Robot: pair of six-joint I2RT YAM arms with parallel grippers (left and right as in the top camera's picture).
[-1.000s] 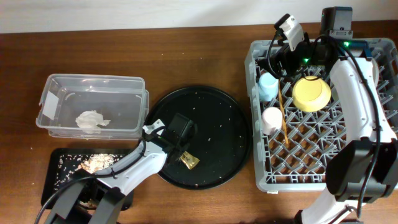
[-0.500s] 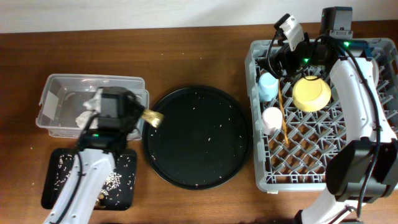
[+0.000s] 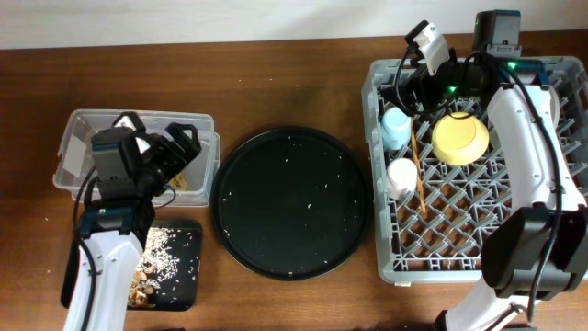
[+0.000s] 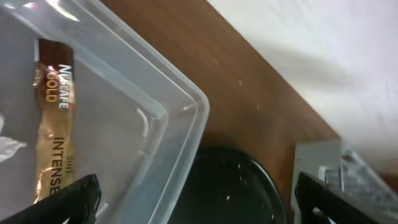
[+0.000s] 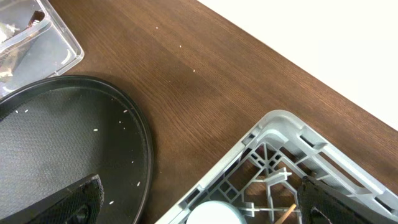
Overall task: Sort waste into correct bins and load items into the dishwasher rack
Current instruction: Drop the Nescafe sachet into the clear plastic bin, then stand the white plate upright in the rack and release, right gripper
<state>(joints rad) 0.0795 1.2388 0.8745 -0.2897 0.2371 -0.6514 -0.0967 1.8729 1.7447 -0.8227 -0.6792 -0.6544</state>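
Note:
The brown-gold snack wrapper lies loose on the floor of the clear tub, also seen from overhead as the wrapper. My left gripper hovers open over the tub's right end, nothing between its fingers. The napkin is hidden beneath the arm. Food scraps lie in the flat black tray. In the dishwasher rack stand the blue cup, white cup, yellow bowl and chopsticks. My right gripper hangs open over the rack's far left corner, above the blue cup.
A large round black tray speckled with crumbs sits between the tub and the rack. The right arm stretches over the rack's right side. Bare wooden table runs along the back.
My left gripper lifted the wrapper off the round tray, swung left to the clear tub and opened; the wrapper now lies in the tub. The right arm has not moved.

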